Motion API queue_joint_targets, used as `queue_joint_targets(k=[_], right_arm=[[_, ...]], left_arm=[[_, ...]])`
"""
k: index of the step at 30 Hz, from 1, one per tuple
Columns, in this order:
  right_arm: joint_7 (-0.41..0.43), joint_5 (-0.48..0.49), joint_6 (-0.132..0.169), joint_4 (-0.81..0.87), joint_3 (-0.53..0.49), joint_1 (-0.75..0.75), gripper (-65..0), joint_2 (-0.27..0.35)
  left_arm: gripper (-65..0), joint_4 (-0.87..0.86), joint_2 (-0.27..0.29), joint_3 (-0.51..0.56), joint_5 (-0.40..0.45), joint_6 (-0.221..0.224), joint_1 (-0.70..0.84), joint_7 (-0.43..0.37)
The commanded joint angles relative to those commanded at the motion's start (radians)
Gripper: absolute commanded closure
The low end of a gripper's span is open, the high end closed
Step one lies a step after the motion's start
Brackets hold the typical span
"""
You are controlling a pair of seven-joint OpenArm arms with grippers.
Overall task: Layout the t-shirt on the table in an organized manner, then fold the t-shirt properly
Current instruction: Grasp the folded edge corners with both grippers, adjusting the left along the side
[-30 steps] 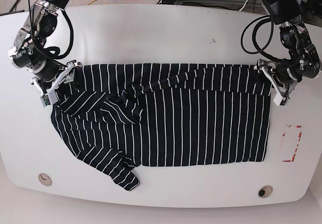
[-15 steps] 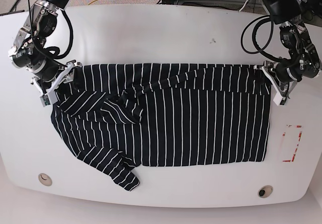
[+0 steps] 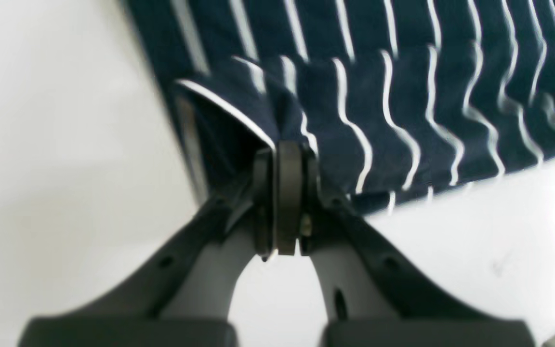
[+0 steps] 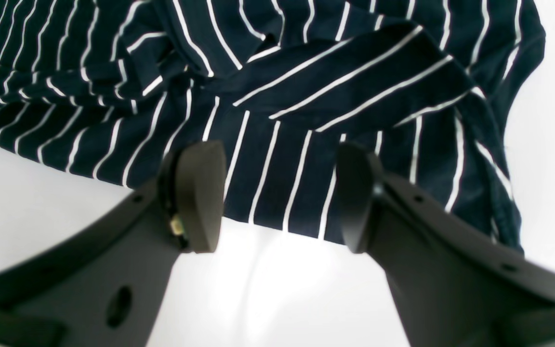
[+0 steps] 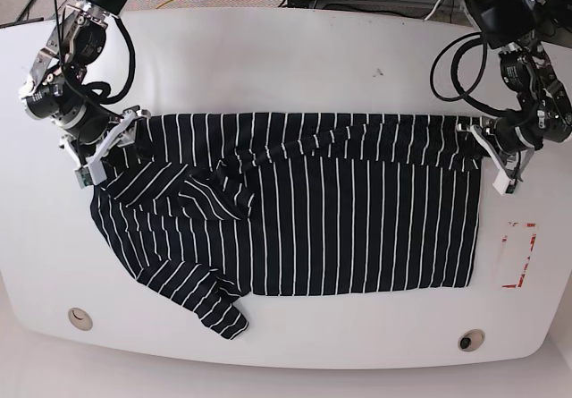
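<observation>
The black t-shirt (image 5: 340, 219) with thin white stripes lies spread across the white table (image 5: 286, 58), one sleeve bunched at the lower left. In the base view my left gripper (image 5: 472, 140) is at the shirt's upper right corner. The left wrist view shows this gripper (image 3: 282, 154) shut on a pinched fold of the t-shirt (image 3: 403, 96). My right gripper (image 5: 112, 143) is at the shirt's upper left corner. In the right wrist view it (image 4: 275, 193) stands open, fingers spread over the edge of the t-shirt (image 4: 306, 96), holding nothing.
A red rectangular outline (image 5: 518, 255) is marked on the table right of the shirt. Two round holes (image 5: 80, 317) (image 5: 471, 340) sit near the front edge. Cables and floor lie beyond the far edge.
My left gripper has shifted slightly right and down with the shirt corner still in it. The right gripper has barely moved.
</observation>
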Motion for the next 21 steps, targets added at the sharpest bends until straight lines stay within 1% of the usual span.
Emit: queue_joint_targets(k=[3,17,21], right_arm=[[0.0,0.0,0.0,0.0,0.0,0.0,-35.4,0.0],[0.0,-0.009,0.0,-0.003,0.0,0.005,-35.2,0.005],[0.0,-0.009,0.0,-0.005,0.0,0.005,-35.2,0.008]], left_arm=[[0.0,-0.002,0.0,-0.023,0.0,0.0,-0.031,0.0],[0.0,-0.003,0.002,-0.026,0.0,0.0,-0.094,0.0],[0.0,-0.003,0.012,-0.028,0.002,0.0,-0.114,0.0]])
